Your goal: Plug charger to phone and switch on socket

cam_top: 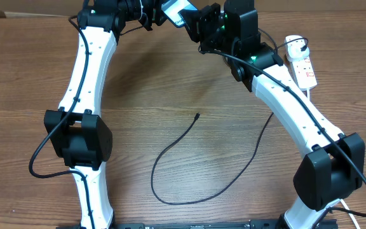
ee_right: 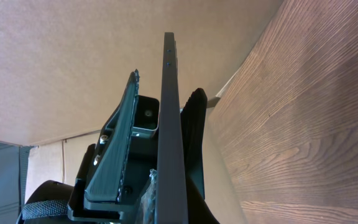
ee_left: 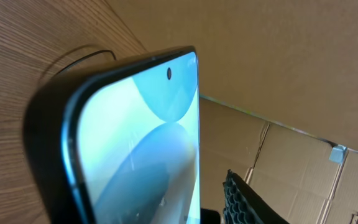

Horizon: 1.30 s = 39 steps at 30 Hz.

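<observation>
Right gripper [ee_right: 165,84]: jaws clamped on the phone [cam_top: 174,11], one finger per face, phone edge-on between them. Left gripper [cam_top: 150,18]: the phone fills its camera and one ribbed pad [ee_left: 244,199] sits just off the screen edge, but you can't tell whether those jaws pinch it or only bracket it. The phone hangs in the air at 12 o'clock where both arms meet, near the cardboard wall [cam_top: 30,7], so there's little room behind. My read: it's lifted to present the port end; the port itself isn't visible. The charger [cam_top: 153,178] lies loose on the table [cam_top: 170,76], plug tip near centre. It loops to 6 o'clock, then goes under the right arm toward the socket [cam_top: 304,67] at 2 o'clock. You'll need one hand freed to fetch the tip. Centre is open; mind the cable under the right arm.
</observation>
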Each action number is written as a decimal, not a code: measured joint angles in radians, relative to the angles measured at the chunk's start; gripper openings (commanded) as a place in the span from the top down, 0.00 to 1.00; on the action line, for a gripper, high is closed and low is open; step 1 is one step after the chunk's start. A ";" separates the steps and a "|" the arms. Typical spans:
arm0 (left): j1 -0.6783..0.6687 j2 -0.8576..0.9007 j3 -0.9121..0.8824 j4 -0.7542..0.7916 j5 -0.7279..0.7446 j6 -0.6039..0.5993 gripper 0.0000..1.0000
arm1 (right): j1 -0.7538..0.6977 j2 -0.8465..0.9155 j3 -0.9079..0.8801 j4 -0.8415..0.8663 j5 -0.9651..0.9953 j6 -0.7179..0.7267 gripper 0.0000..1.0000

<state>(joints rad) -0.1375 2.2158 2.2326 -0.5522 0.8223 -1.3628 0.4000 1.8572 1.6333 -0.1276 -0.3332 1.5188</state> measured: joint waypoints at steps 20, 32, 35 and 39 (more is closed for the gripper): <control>0.000 0.006 -0.001 -0.005 0.002 -0.008 0.83 | 0.000 0.000 0.000 -0.006 0.004 0.011 0.96; 0.000 0.008 -0.001 -0.004 0.007 -0.018 0.93 | 0.000 0.000 0.000 -0.022 -0.003 0.017 0.86; 0.000 0.008 -0.001 -0.004 0.008 -0.018 0.96 | 0.000 0.000 0.000 -0.027 -0.003 0.017 0.81; 0.000 0.008 -0.001 -0.004 0.008 -0.017 0.96 | 0.000 0.000 0.000 -0.040 -0.004 0.006 0.69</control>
<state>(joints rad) -0.1375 2.2238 2.2314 -0.5560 0.8299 -1.3800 0.3996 1.8572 1.6333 -0.1680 -0.3374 1.5246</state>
